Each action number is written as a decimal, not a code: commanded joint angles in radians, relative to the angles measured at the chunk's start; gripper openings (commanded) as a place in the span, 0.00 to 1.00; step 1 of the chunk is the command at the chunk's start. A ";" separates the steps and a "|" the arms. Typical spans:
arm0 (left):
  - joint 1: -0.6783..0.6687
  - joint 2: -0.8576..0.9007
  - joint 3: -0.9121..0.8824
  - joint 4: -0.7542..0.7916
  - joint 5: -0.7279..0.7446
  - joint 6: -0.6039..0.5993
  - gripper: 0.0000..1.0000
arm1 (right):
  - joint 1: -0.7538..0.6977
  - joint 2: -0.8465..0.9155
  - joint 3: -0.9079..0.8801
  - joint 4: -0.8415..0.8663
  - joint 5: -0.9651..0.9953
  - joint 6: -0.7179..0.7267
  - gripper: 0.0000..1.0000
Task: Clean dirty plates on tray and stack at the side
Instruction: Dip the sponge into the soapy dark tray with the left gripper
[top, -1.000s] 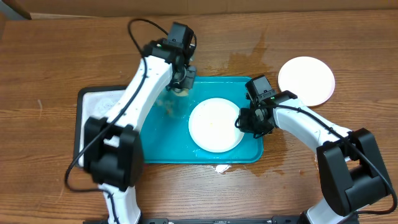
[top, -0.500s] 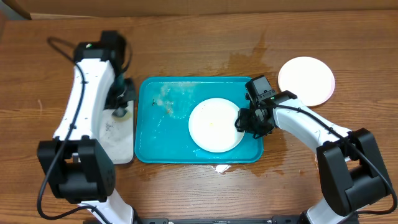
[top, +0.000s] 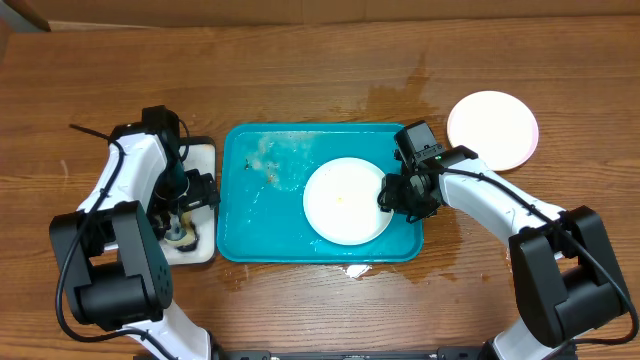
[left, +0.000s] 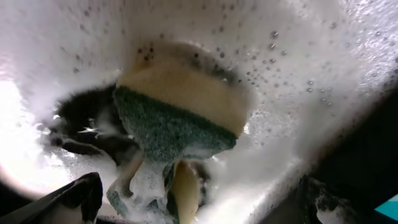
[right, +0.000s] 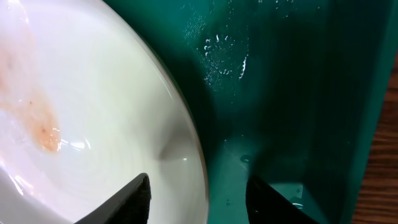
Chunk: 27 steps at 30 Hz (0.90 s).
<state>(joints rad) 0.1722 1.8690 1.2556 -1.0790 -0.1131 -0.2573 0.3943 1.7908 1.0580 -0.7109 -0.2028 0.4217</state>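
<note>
Nearest the robot's base, the left pincer hangs over a small white tray with a black rim at the left of the desk. Its jaws stand wide apart. A sponge, yellow with a green scouring face, lies in soapy foam between them, gripped by neither finger. In the left wrist view only the two dark fingertips show, at the lower corners.

Just to the right sits the teal tray, touching or almost touching the small one. Its floor is wet, with foam and brown specks toward its far left corner. A white plate lies flat in the tray's right half, carrying an orange-brown smear.

The right pincer sits at that plate's right edge with its jaws apart. In the right wrist view one finger is over the plate's inside, the other is over the tray floor, and the rim runs between them unclamped.

Farther off, beyond the tray's far right corner, another pale plate rests on the bare desk, well apart from the tray. A wet patch darkens the wood beside it.
</note>
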 joint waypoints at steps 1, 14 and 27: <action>0.008 0.008 0.014 -0.002 0.021 0.032 1.00 | 0.004 0.000 -0.003 0.003 -0.001 0.000 0.51; 0.008 0.008 -0.118 0.154 -0.026 -0.001 0.58 | 0.004 0.000 -0.003 0.003 -0.001 0.000 0.51; 0.020 0.008 0.068 0.032 -0.051 0.010 0.59 | 0.004 0.000 -0.003 0.003 -0.001 0.000 0.51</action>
<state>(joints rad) 0.1844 1.8694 1.2312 -1.0279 -0.1516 -0.2520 0.3943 1.7908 1.0580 -0.7113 -0.2028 0.4217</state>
